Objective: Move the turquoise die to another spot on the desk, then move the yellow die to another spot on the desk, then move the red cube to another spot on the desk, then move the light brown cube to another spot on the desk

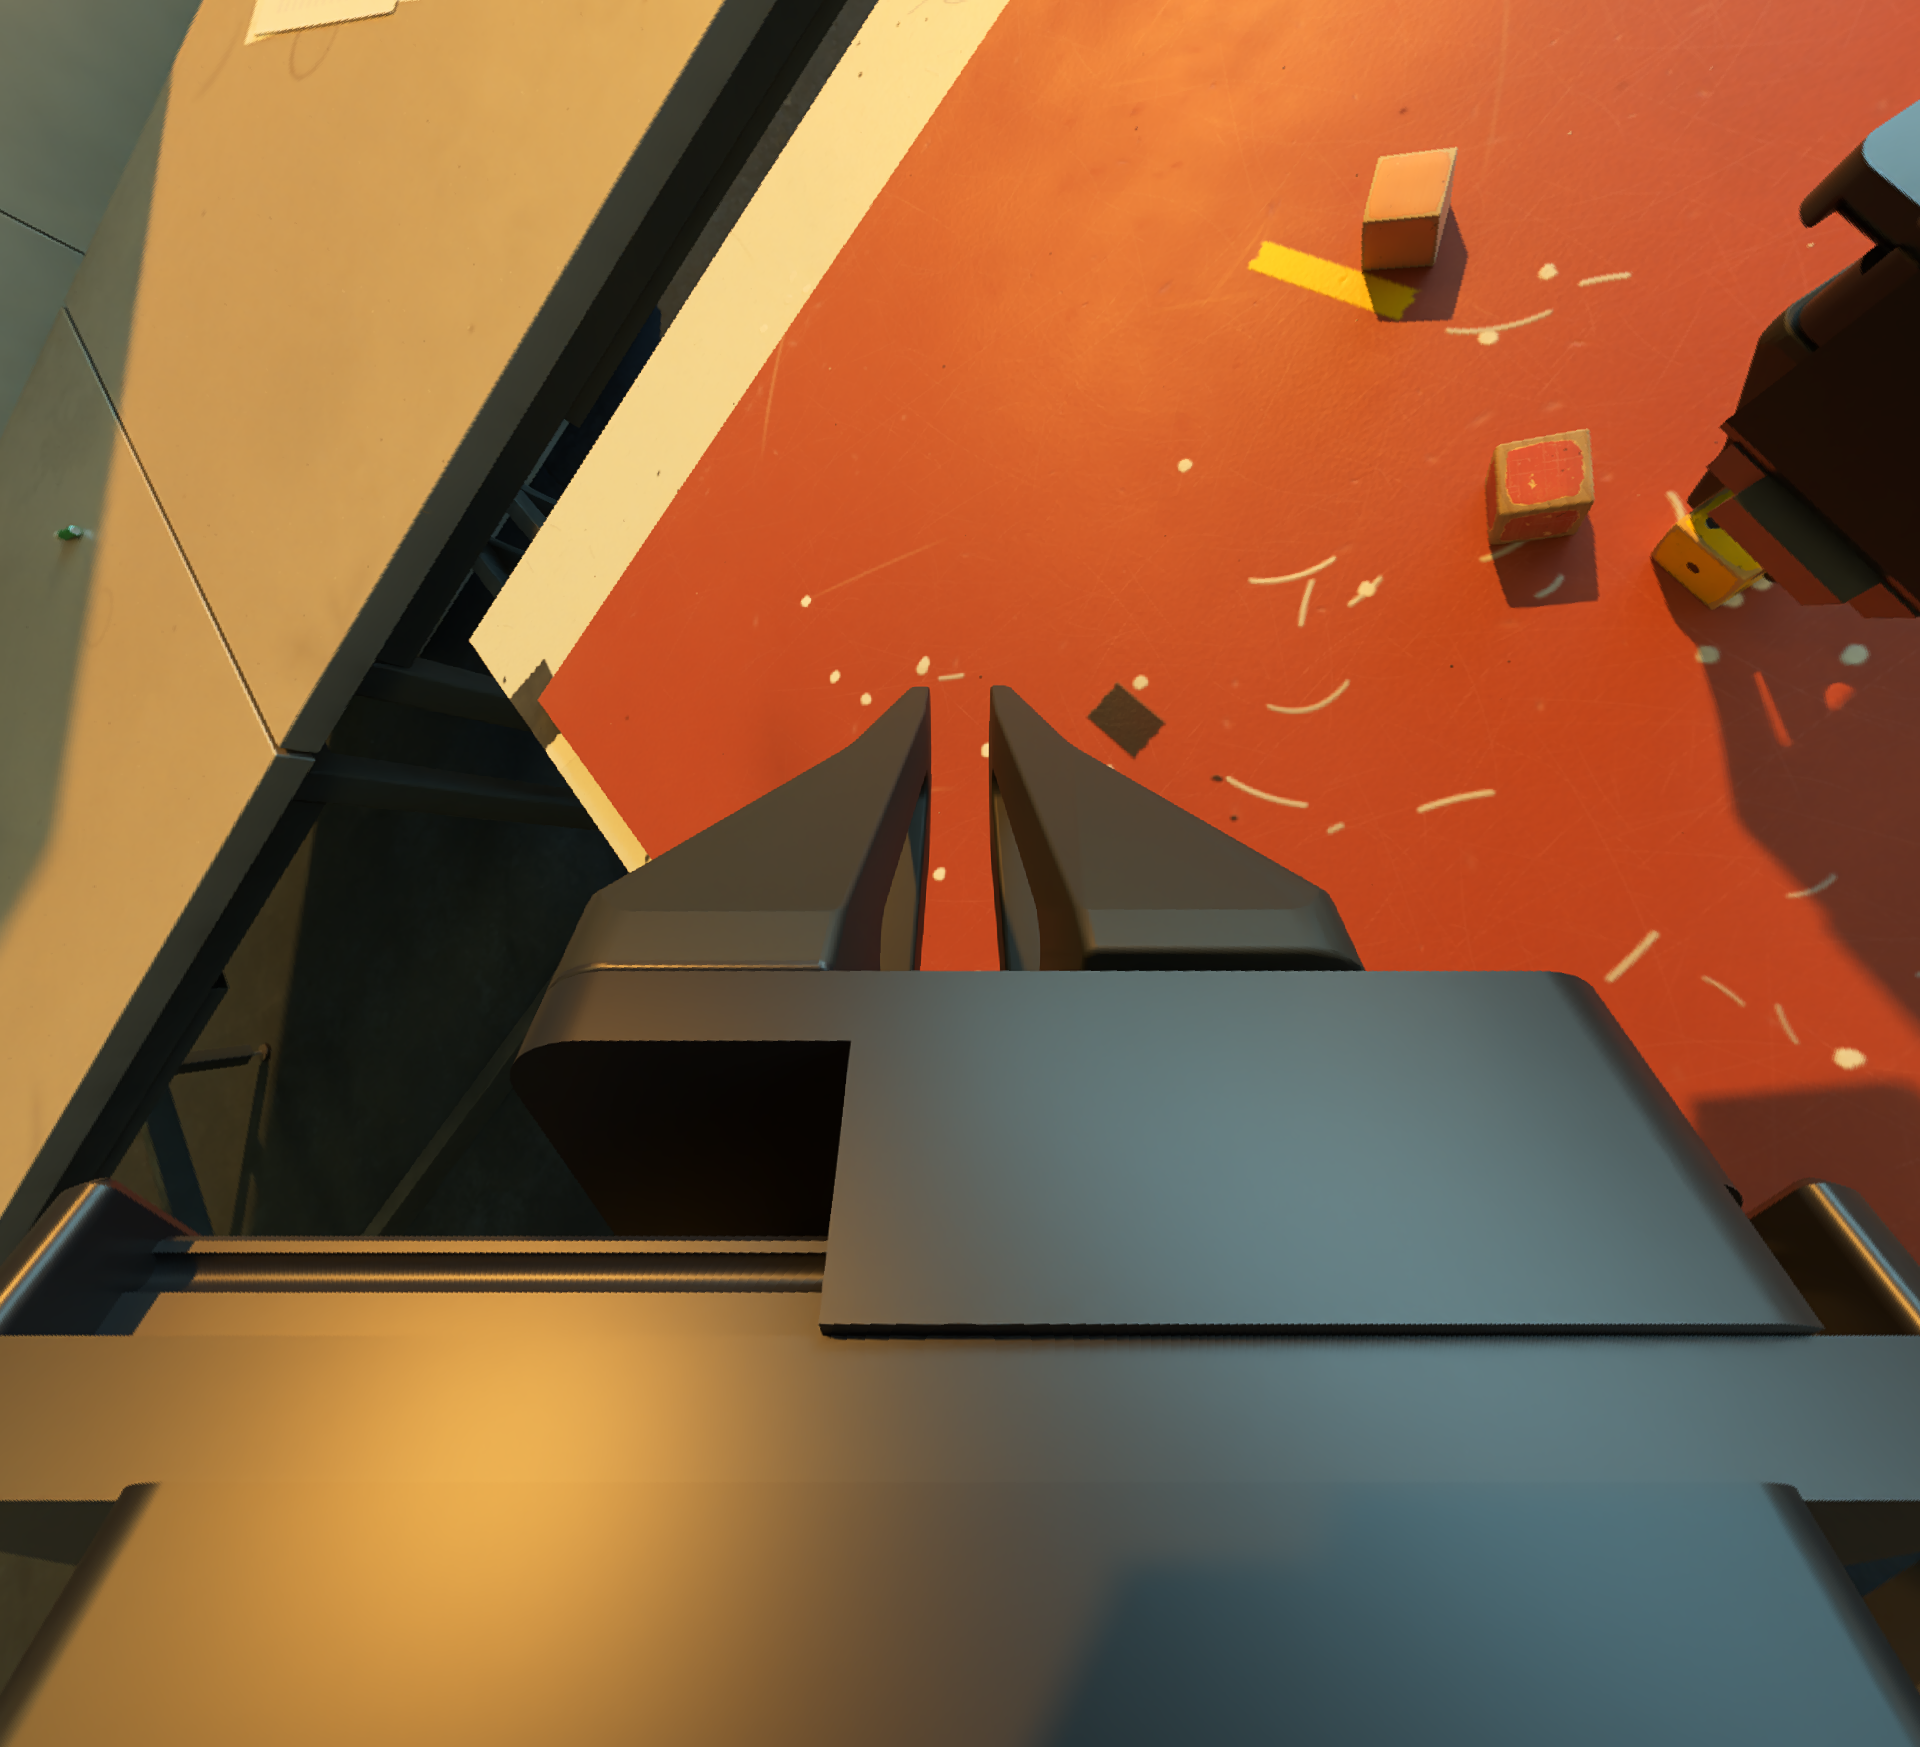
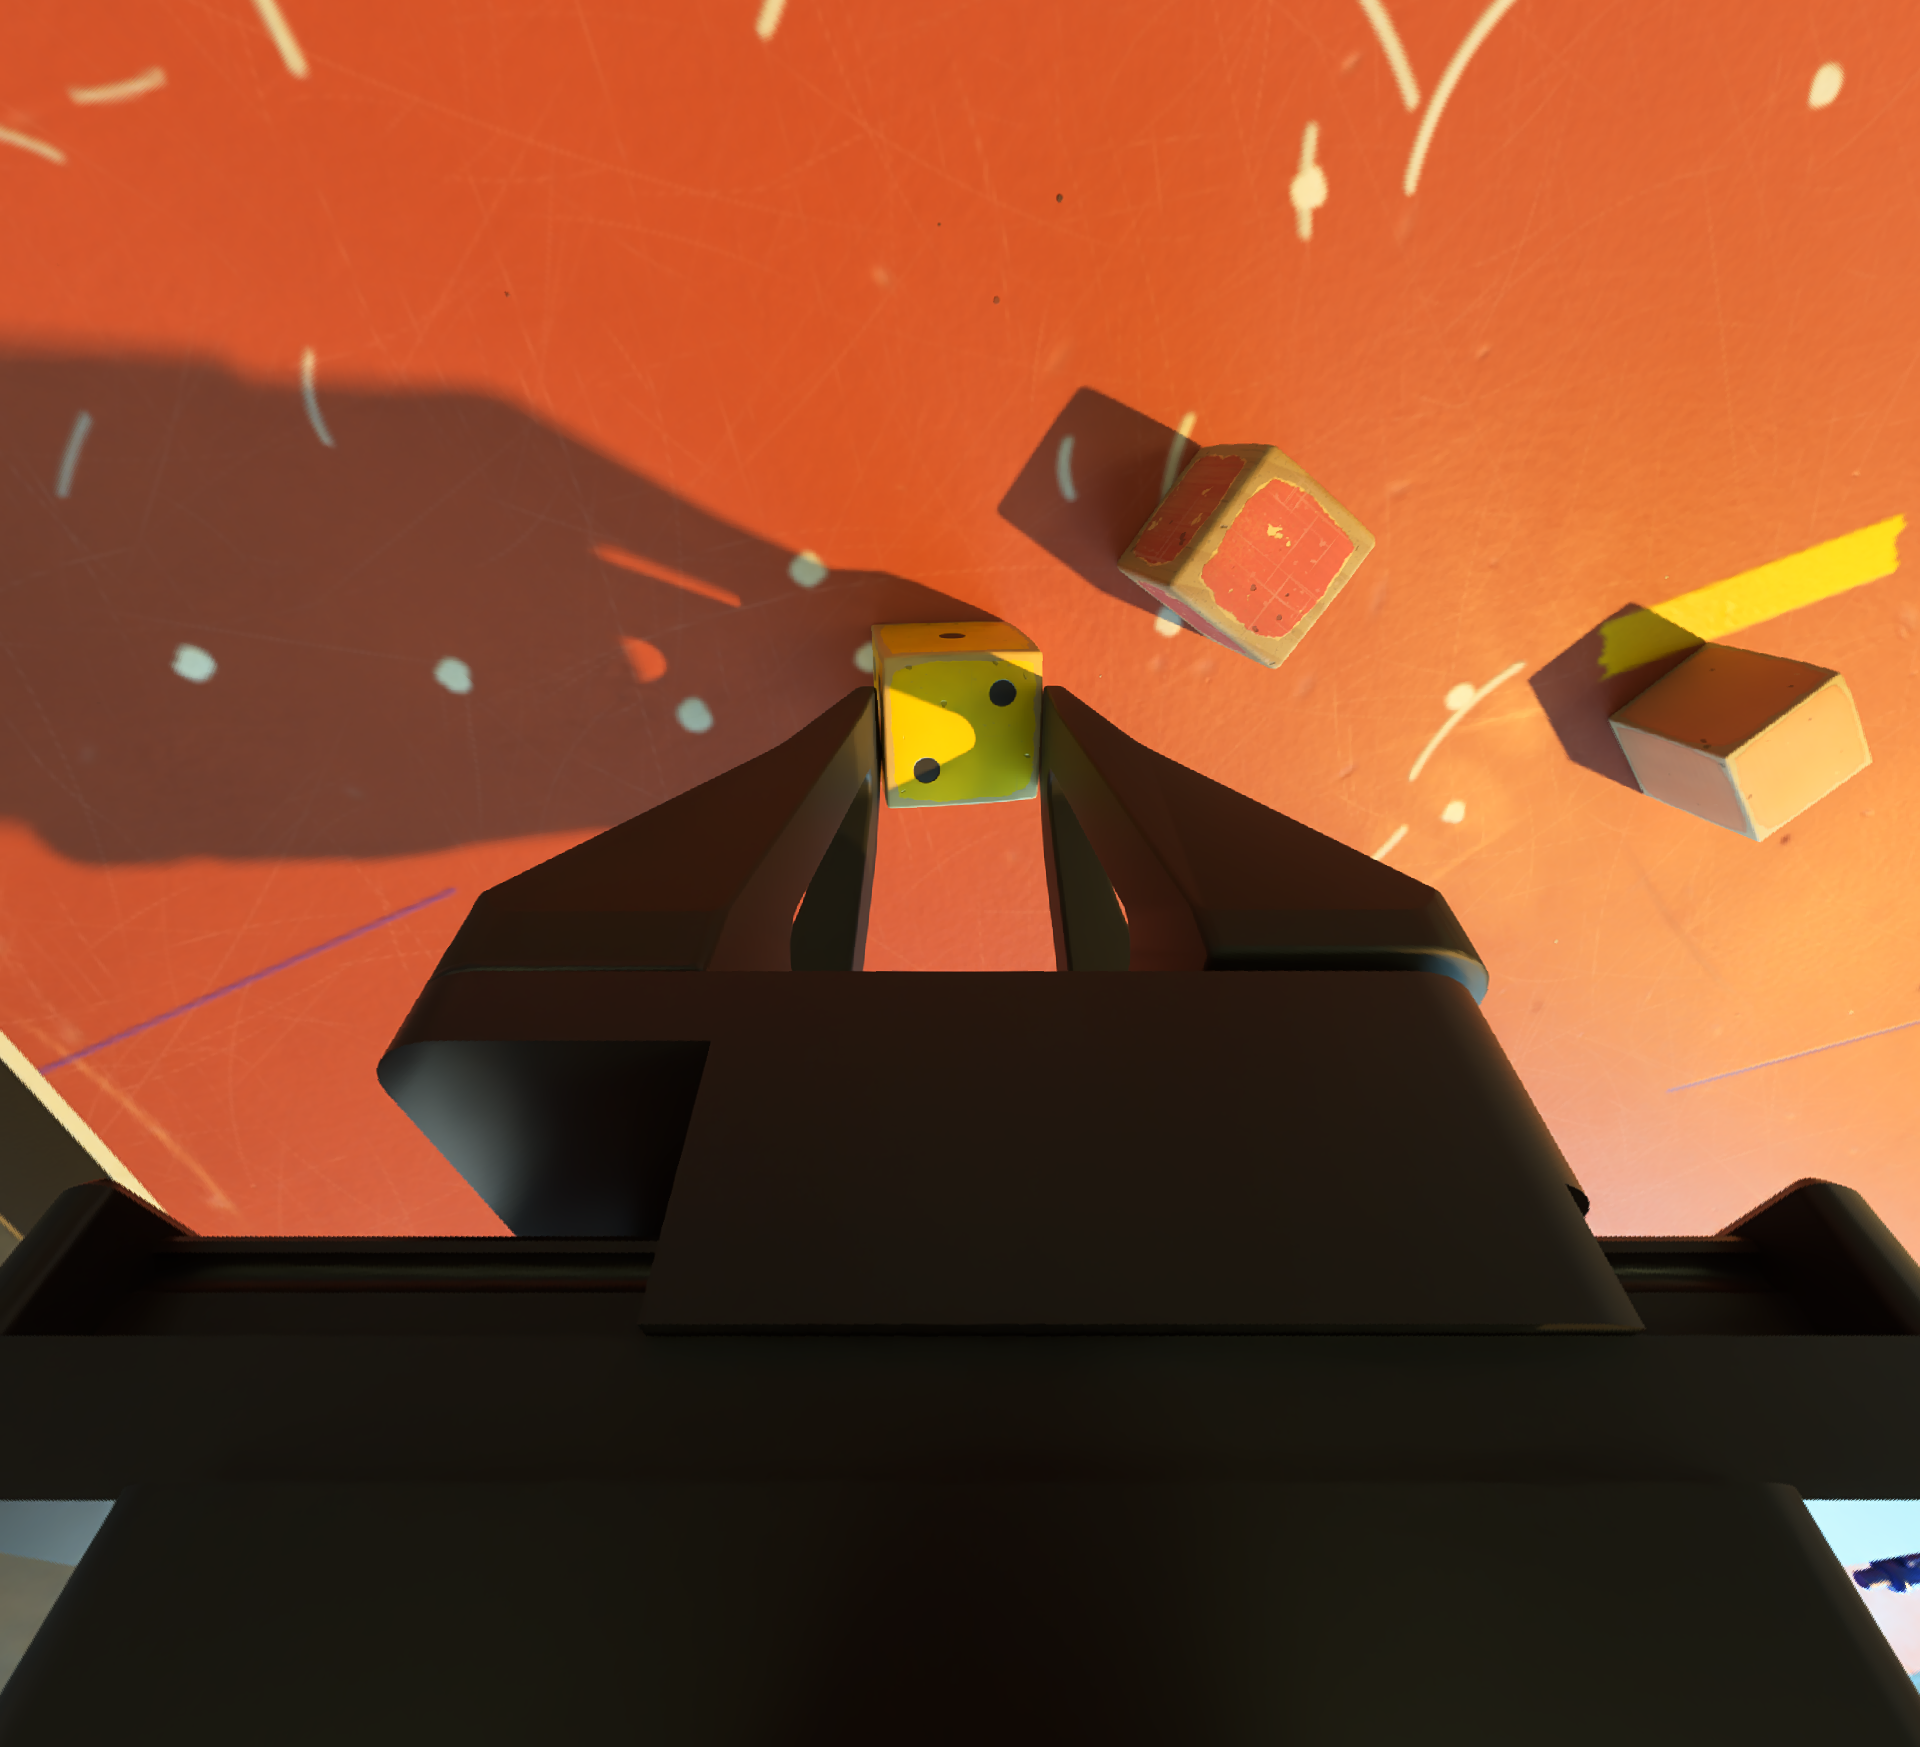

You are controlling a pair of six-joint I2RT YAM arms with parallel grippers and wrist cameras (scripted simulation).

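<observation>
- The right gripper [image 2: 958, 747] pinched the small yellow die with black pips [image 2: 956, 721] between both fingers, seemingly at or just above the scratched orange desk [image 2: 623, 243], probably mid-relocation.
- The worn red-painted wooden cube [image 2: 1252, 554] and plain light brown wooden cube [image 2: 1745, 736] sat nearby, awaiting their turns.
- The left gripper [image 1: 959, 710] hovered empty near the desk's corner, jaws nearly closed, clear of the work.
- No turquoise die was visible.

Left wrist view: high, looks down along its fingers at desk [image 1: 1039, 347] edge. Right wrist view: low, close to desk. Shared: red cube [image 1: 1543, 484] [image 2: 1252, 549], light brown cube [image 1: 1408, 206] [image 2: 1745, 736].
</observation>
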